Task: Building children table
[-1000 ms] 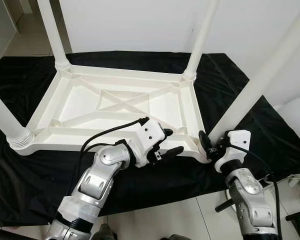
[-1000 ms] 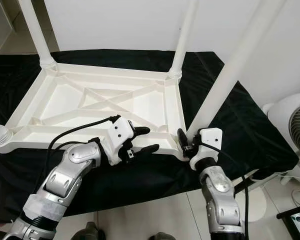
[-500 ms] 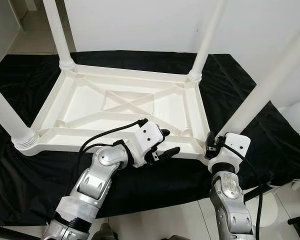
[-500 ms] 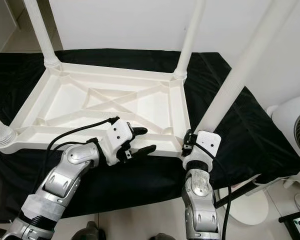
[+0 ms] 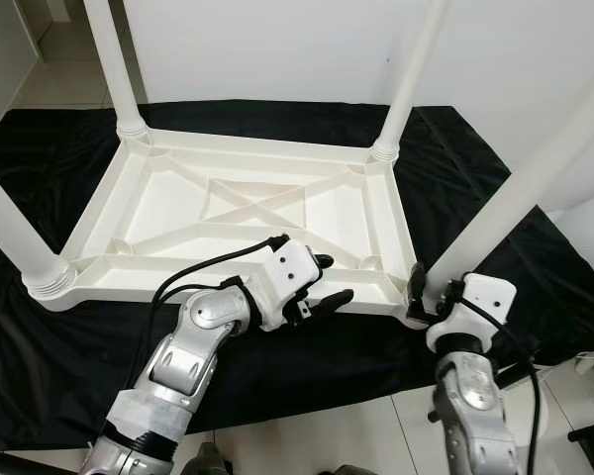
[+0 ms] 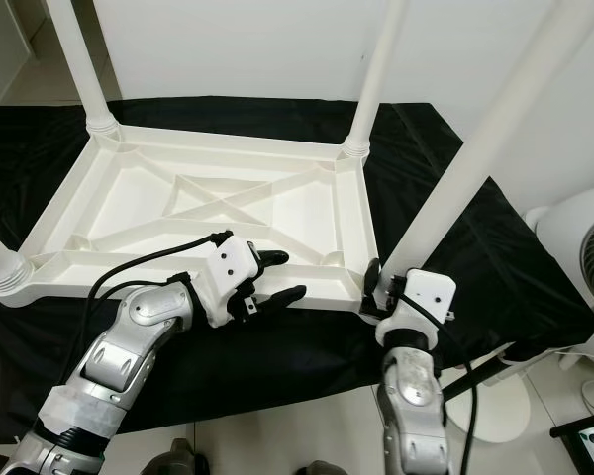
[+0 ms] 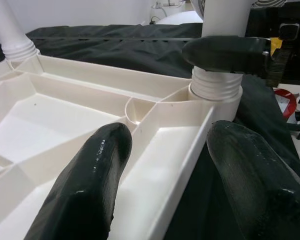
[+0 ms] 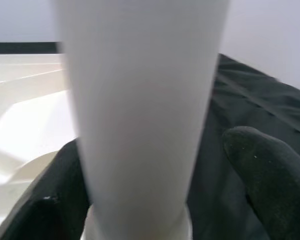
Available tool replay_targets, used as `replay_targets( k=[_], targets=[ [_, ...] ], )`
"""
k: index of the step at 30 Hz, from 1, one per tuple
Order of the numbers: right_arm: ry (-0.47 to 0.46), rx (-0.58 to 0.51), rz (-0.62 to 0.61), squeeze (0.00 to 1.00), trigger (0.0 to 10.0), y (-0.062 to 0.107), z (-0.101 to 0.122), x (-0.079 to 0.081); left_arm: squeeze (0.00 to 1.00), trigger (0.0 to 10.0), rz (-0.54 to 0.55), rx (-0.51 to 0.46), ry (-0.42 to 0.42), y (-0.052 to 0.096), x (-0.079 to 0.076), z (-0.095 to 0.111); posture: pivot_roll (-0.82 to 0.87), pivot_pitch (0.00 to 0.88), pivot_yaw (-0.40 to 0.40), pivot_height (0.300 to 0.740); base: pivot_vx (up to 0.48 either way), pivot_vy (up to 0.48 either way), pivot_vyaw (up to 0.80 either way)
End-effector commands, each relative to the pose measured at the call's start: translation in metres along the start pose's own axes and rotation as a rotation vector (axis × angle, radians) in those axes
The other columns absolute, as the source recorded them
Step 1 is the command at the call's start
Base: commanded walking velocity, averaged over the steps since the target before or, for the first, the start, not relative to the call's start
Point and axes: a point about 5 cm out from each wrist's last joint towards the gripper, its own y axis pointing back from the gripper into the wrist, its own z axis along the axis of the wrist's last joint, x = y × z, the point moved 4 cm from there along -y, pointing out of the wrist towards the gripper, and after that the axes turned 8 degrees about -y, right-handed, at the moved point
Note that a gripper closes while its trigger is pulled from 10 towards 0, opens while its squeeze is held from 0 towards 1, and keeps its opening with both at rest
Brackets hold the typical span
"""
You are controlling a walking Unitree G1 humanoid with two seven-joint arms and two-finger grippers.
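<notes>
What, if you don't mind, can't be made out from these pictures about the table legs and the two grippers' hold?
- Leg tops: all four cut off by the upper edge of the eye views.
- Near-right leg joint: its socket sits behind the right gripper.
- Right gripper's contact: in its wrist view the blurred leg hides whether the fingers touch it.
- Left gripper: open astride the tabletop rim.

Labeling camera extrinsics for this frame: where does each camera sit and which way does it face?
Left eye, right eye: on the head, looking forward and down at the upturned white table on black cloth; both silver arms show.
Left wrist: on the left arm, looking along the left tool, its fingers astride the table's near rim.
Right wrist: on the right arm, facing the near-right table leg between the right tool fingers.
Shared: both wrist views show that leg's base.
</notes>
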Motion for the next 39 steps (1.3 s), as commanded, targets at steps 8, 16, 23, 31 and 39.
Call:
replay_targets(
  k=[8,16,23,31,39],
  targets=[
    [0.105,0.077,0.247,0.00,10.0,0.004,-0.007,-0.003,0.00,10.0,-0.015,-0.017,-0.022,0.001,-0.001,0.004,0.02,0.022,-0.036,0.740,0.000,0.000,0.00],
    [0.135,0.080,0.486,0.00,10.0,-0.008,0.000,0.006,0.00,10.0,-0.047,-0.017,-0.030,-0.002,-0.007,0.006,0.02,0.021,-0.025,0.740,0.000,0.000,0.00],
    [0.155,0.104,0.558,0.00,7.3,-0.017,-0.003,0.010,0.00,10.0,-0.055,-0.021,-0.031,-0.004,-0.008,0.008,0.02,0.019,-0.022,0.740,0.000,0.000,0.00],
    [0.144,0.171,0.630,0.00,0.0,-0.017,-0.018,0.013,0.00,10.0,-0.054,-0.025,-0.035,-0.005,-0.008,0.009,0.02,0.020,-0.026,0.740,0.000,0.000,0.00],
    [0.094,0.155,0.547,0.00,10.0,-0.011,-0.017,0.011,0.00,10.0,-0.044,-0.022,-0.035,-0.005,-0.007,0.009,0.02,0.018,-0.033,0.740,0.000,0.000,0.00]
  ],
)
